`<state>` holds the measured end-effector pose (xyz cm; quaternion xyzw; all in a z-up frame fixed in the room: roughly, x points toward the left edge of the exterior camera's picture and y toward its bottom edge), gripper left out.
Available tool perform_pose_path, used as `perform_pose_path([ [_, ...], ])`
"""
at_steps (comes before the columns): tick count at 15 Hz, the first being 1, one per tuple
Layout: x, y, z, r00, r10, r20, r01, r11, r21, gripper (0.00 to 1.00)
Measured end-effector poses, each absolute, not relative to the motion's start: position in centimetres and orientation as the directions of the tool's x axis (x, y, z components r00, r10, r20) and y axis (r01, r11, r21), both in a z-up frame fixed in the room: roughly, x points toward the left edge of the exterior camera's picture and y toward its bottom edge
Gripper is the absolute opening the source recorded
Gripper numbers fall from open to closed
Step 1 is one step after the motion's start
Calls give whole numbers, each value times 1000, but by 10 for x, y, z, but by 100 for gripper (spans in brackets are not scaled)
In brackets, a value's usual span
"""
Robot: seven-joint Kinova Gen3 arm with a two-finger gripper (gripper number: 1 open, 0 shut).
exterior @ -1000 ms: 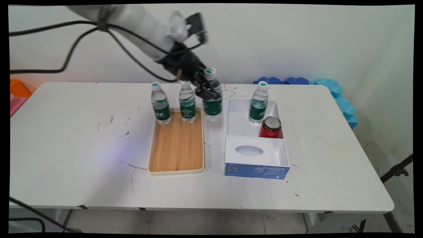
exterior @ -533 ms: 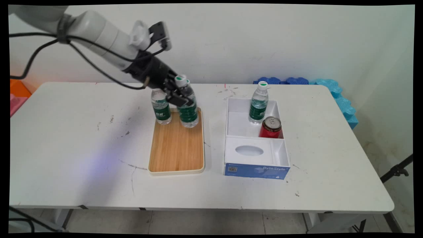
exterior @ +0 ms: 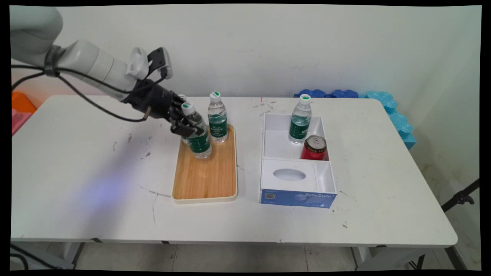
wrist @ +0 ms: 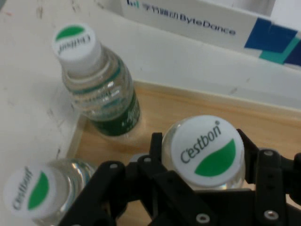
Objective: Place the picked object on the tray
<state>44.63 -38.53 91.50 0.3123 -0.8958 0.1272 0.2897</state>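
Note:
My gripper point(exterior: 187, 123) is shut on the neck of a clear water bottle point(exterior: 198, 137) with a green label and a white-and-green cap point(wrist: 207, 150). The bottle leans slightly over the far left part of the wooden tray point(exterior: 205, 176); whether its base touches the wood I cannot tell. A second bottle point(exterior: 217, 119) stands on the tray's far right part. A third bottle point(wrist: 33, 195) stands close behind the gripper, mostly hidden in the main view. In the hand view the gripper point(wrist: 205, 157) holds the bottle below its cap, with the neighbouring bottle point(wrist: 96, 87) in the tray's corner.
To the tray's right sits a white and blue cardboard box point(exterior: 297, 191). Its far compartment holds another water bottle point(exterior: 300, 119) and a red can point(exterior: 314, 147). Blue foam pieces point(exterior: 383, 100) lie at the back right edge. Black cables hang from the arm.
The gripper has carried the bottle leftward, from between tray and box, across the tray's far end, and lower over its left part. The second bottle is uncovered again.

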Motion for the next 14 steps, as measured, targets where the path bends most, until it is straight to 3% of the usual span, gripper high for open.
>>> perform_pose_path([
  [13, 472, -363, 870, -671, -453, 586, -590, 806, -52, 0],
  [14, 474, -362, 868, -676, -449, 585, -585, 810, -54, 100],
])
